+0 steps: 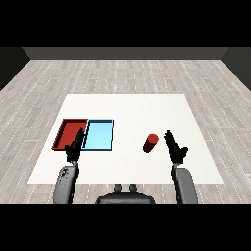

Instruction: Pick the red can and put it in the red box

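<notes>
Forearms enter from the near corners. Right hand [175, 148] is raised with fingers straight and spread, holding nothing; the red can [150, 143] stands upright on the white table [132, 105] just to its left, apart from it. Left hand [74, 147] is relaxed, fingers straight, overlapping the red tray [67, 128]'s near edge. Beyond and right of it lies the light blue tray [99, 135], touching the red one.

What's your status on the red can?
Both hands open: right hand beside red can, not touching; left hand near red tray. Can on table, ungrasped. Light blue tray lies between.
</notes>
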You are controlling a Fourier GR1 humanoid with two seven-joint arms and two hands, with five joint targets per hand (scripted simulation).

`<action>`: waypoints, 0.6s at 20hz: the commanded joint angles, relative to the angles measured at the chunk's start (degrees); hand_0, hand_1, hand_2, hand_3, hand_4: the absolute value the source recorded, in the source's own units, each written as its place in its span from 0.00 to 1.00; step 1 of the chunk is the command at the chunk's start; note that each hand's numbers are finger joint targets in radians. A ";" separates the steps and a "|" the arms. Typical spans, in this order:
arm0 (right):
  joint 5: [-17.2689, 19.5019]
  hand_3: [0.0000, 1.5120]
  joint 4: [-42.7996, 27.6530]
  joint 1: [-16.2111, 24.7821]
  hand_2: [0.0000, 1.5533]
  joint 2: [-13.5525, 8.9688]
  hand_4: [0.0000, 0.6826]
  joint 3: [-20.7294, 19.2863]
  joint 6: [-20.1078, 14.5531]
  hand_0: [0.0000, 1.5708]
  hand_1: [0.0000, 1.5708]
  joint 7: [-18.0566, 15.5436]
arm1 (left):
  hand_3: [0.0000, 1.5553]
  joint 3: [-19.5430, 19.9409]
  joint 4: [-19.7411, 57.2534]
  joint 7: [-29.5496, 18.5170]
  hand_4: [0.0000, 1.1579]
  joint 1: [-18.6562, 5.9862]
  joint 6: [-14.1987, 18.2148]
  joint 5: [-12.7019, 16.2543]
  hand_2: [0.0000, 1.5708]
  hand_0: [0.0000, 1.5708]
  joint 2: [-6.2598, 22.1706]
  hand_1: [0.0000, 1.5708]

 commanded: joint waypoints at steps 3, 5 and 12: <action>-6.24 0.00 -1.20 3.67 0.00 -6.90 0.00 -7.43 7.58 0.00 0.00 -2.59 | 0.00 -0.41 -0.21 -0.55 0.00 0.00 -1.31 0.46 0.00 0.00 -0.56 0.00; -10.35 0.00 -0.35 5.58 0.00 -11.42 0.00 -12.32 12.22 0.00 0.00 -4.66 | 0.00 -0.88 -0.46 -0.83 0.00 0.05 -2.02 0.91 0.00 0.00 -0.77 0.00; -18.04 0.00 2.79 3.29 0.00 -13.73 0.00 -17.42 22.59 0.00 0.00 -19.79 | 0.00 1.24 -6.48 -21.60 0.00 1.00 -4.79 5.43 0.00 0.00 -2.63 0.00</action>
